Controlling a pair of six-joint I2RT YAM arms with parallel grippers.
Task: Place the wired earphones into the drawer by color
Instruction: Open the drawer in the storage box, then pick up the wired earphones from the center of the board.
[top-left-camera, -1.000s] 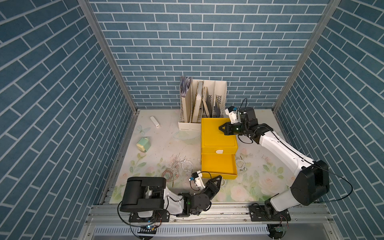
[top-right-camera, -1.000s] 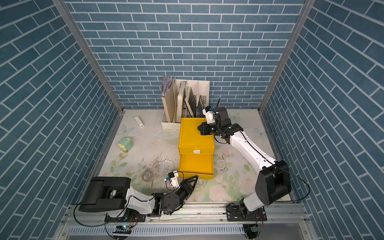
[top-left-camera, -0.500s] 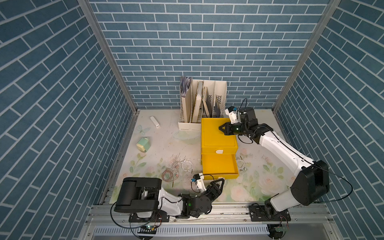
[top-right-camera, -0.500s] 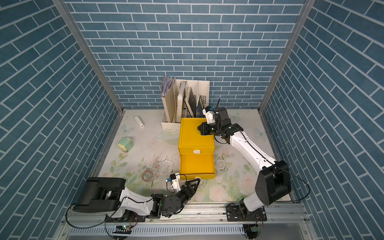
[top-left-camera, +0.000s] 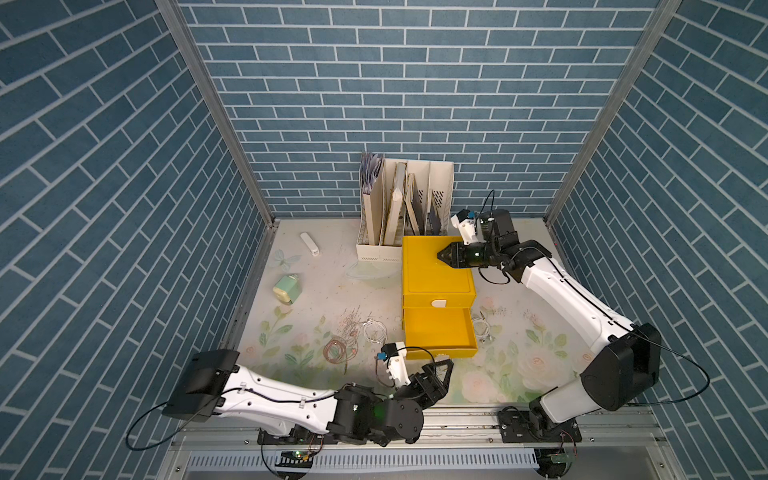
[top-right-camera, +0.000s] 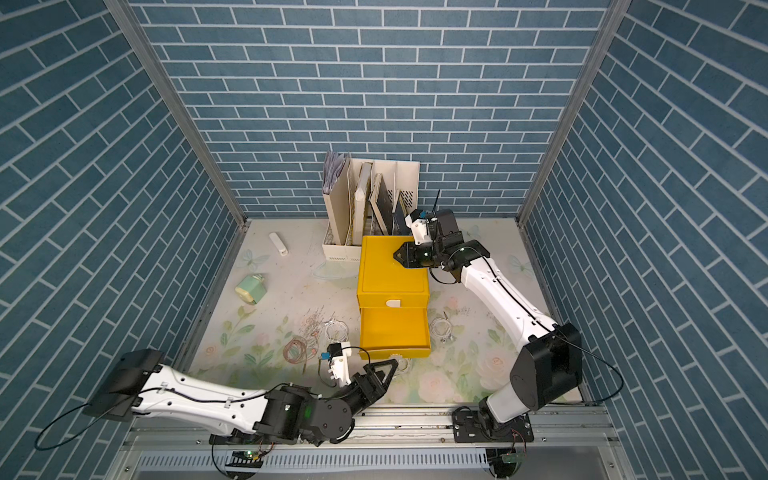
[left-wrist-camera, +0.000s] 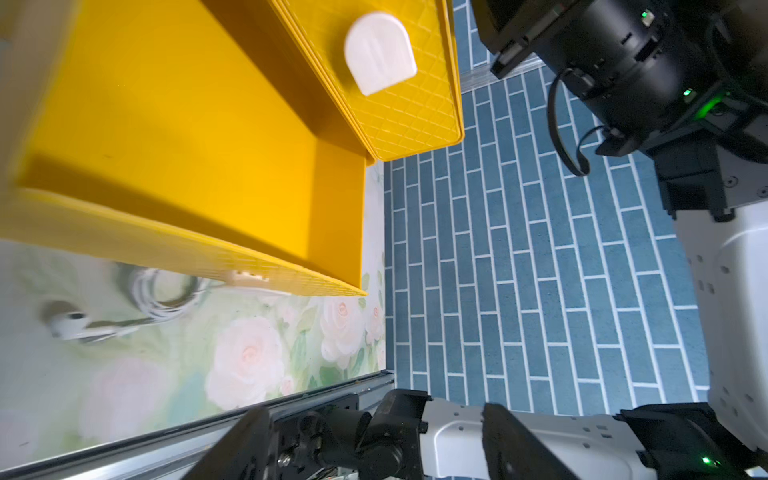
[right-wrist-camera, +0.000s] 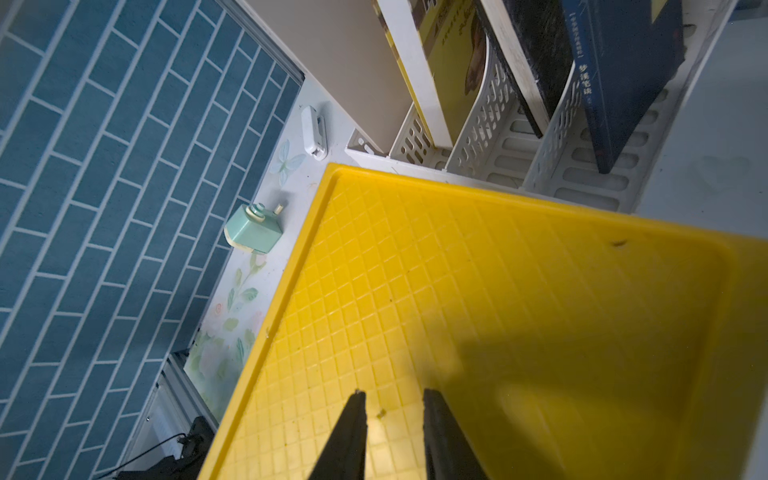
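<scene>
The yellow drawer cabinet (top-left-camera: 432, 274) has its lower drawer (top-left-camera: 440, 332) pulled out, with nothing inside it (left-wrist-camera: 187, 145). My left gripper (top-left-camera: 442, 371) (left-wrist-camera: 376, 415) is open just in front of the drawer's front wall, holding nothing. White wired earphones (left-wrist-camera: 162, 291) lie on the mat against that front wall. Another white coil (top-left-camera: 375, 330) and a pinkish coil (top-left-camera: 337, 348) lie left of the drawer. A third white coil (top-left-camera: 482, 328) lies to its right. My right gripper (top-left-camera: 437, 256) (right-wrist-camera: 393, 392) rests over the cabinet top, jaws slightly apart and empty.
A white file organizer with books (top-left-camera: 405, 208) stands right behind the cabinet. A mint green box (top-left-camera: 286, 289) and a small white device (top-left-camera: 310, 244) lie on the floral mat at the left. A metal rail (top-left-camera: 457, 415) runs along the front edge.
My left gripper's jaws have spread wide and it has risen a little. The right gripper's jaws have parted a little on the cabinet top.
</scene>
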